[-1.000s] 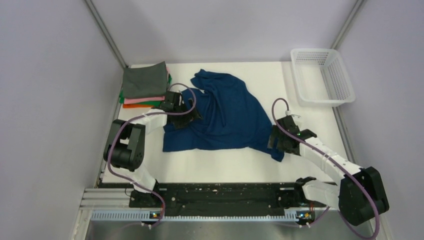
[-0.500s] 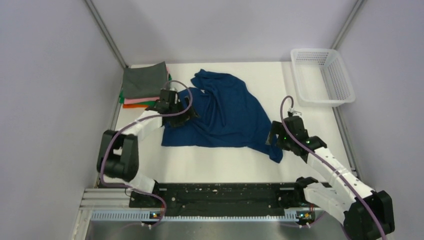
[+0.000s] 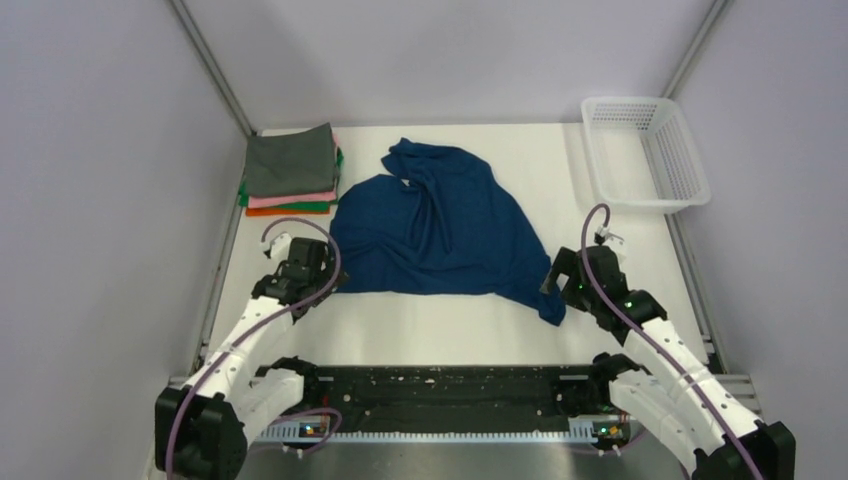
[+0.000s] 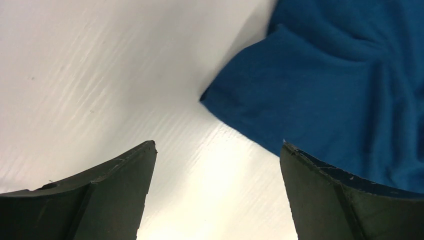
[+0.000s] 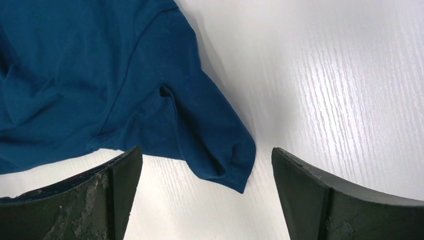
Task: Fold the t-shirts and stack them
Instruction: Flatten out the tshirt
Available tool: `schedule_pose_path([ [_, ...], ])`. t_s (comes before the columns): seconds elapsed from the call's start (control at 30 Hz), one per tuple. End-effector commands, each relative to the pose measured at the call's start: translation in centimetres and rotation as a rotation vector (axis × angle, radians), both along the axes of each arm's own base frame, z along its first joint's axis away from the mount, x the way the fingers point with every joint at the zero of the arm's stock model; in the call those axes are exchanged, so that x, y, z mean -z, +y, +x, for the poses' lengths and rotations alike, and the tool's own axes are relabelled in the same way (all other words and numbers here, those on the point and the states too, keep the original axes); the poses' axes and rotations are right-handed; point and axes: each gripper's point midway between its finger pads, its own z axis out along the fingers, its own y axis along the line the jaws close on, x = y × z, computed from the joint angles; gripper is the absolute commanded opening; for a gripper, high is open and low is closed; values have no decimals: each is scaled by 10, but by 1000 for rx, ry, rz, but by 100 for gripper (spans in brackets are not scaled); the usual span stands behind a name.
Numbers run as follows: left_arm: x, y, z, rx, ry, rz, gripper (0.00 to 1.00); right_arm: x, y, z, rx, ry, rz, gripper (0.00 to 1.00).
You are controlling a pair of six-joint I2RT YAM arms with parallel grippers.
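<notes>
1. I'm looking down from the overhead view. The big navy blue cotton t-shirt [image 3: 440,230] lies rumpled and unfolded in the middle of the white table [image 3: 450,325]. It bunches up toward the far end.
2. The stack of folded tees [image 3: 290,172] sits in the far left corner, just beside the navy shirt. It goes grey on top, then pink, green and orange at the bottom.
3. The left gripper [image 3: 318,278] is low over the table at the shirt's near left corner, with its jaws wide apart and nothing in them. On my left wrist feed, the gripper [image 4: 217,146] faces that blue corner. The right-hand finger [image 4: 340,195] overlaps the cloth in the frame, but I can't tell if it actually touches.
4. The right gripper [image 3: 557,280] is at the opposite side, by the sleeve that trails off the near right corner. Its jaws are spread wide too, and it isn't gripping anything. On the right wrist feed, the gripper [image 5: 206,150] has the sleeve end between its two dark fingers [image 5: 85,200], with bare table beyond.
5. The white plastic mesh basket [image 3: 690,170] is parked at the far right, well apart from the shirts.
</notes>
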Motion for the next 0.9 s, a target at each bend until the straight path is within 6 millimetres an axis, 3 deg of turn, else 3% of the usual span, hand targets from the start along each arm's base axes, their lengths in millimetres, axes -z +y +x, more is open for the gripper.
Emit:
schedule_pose_path([
  [0.0,15,14,0,-85,49,28,97,1,-5,1,35,-2,-10,99],
  [0.23,32,13,27,-106,112,23,83,6,-2,1,9,2,-8,99],
  [0.47,45,14,41,-135,163,25,71,9,0,1,2,0,-1,99],
  [0.7,50,2,33,-126,228,-36,57,14,-2,1,8,8,-10,99],
  [0.87,63,0,30,-121,264,-41,37,14,-3,0,19,9,-9,99],
])
